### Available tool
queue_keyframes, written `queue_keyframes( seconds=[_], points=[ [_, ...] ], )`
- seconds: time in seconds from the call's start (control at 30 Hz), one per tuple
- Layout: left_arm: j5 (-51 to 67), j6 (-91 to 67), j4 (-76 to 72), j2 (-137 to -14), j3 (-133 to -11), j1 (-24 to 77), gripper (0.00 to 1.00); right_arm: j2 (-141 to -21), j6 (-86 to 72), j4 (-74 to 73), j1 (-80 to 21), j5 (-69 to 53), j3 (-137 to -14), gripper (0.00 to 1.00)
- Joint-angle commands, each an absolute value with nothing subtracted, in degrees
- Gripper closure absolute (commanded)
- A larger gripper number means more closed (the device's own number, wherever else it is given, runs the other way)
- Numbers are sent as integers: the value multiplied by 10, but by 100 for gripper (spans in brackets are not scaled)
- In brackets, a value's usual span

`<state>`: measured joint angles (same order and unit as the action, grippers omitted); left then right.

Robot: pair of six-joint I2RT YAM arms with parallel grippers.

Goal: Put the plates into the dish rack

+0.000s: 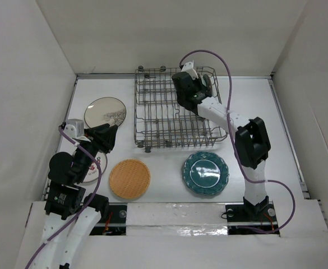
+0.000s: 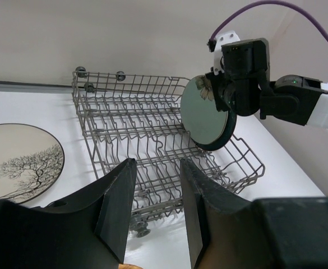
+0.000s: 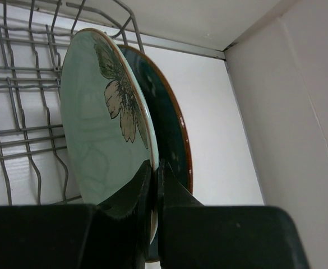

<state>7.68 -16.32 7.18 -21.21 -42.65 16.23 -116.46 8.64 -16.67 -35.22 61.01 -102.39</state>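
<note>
Right gripper [image 3: 156,171] is clamped on the lower rim of the pale mint plate [image 3: 96,129], one finger against each face. This keeps the plate upright on edge, the way it must stand to slip between tines. The plate is at the 2 o'clock corner of the dish rack [image 1: 152,120]. Just beside it, at its 3 o'clock in the wrist view, stands the dark teal plate [image 3: 169,117]; whether they touch is unclear. The mint glaze is glossy, with a cream-brown flower and a thin brown rim. Left gripper [image 2: 156,163] hovers at the rack's 9 o'clock, jaws parted and empty, near the cream tree plate [image 1: 105,112]. Orange plate [image 1: 129,179] and scalloped teal plate [image 1: 206,172] lie flat at 6 o'clock.
</note>
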Motion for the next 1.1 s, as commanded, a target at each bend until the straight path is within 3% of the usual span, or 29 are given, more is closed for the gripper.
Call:
queue_keyframes(
  seconds=[0.0,0.43,0.5,0.53,0.63,0.9,1.07],
  points=[
    [79,-156,51,-220,-435,159,65,-1155,69,-105,-352,639,-1023,100],
    [84,-156,49,-223,-434,154,65,-1148,-47,-156,-346,594,-984,99],
    [83,-156,50,-223,-434,154,65,-1141,-57,-156,-346,592,-979,82],
    [83,-156,50,-224,-434,154,65,-1137,-58,-156,-346,592,-978,67],
    [85,-156,49,-226,-434,154,65,-1118,-61,-154,-346,590,-976,50],
    [84,-158,50,-228,-434,154,65,-1007,-78,-153,-363,524,-949,35],
    [86,-157,50,-227,-434,154,65,-875,-111,-118,-374,434,-814,26]
  ],
)
